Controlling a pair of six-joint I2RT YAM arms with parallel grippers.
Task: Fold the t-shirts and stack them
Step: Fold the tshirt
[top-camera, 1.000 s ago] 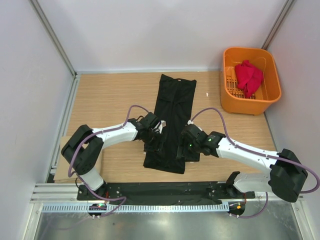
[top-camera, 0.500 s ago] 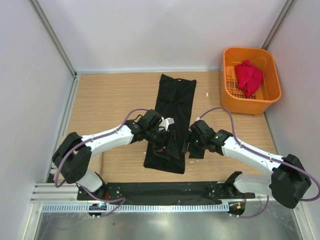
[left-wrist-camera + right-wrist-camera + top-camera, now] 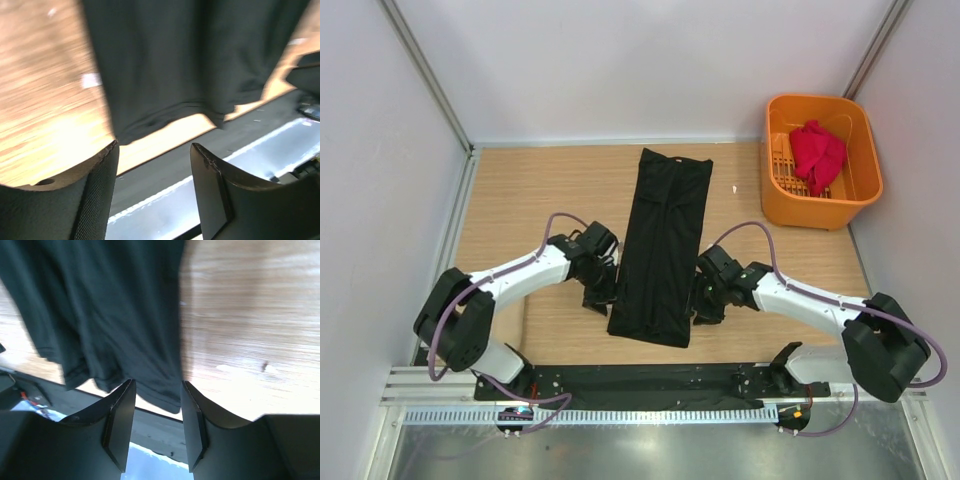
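The black t-shirt lies on the wooden table as a long narrow folded strip, running from the back towards the front edge. My left gripper is open and empty just left of the strip's near end. In the left wrist view my left gripper is open below the shirt's hem. My right gripper is open and empty just right of the near end. In the right wrist view my right gripper is open with the shirt's corner between and above its fingertips. The red t-shirt lies crumpled in the basket.
The orange slotted basket stands at the back right corner. A tan cardboard sheet lies at the front left, partly under my left arm. A black strip and metal rail run along the table's near edge.
My left gripper has drawn back leftwards off the black shirt to the table beside it. My right gripper has shifted slightly at the shirt's right edge. The shirt lies flat.
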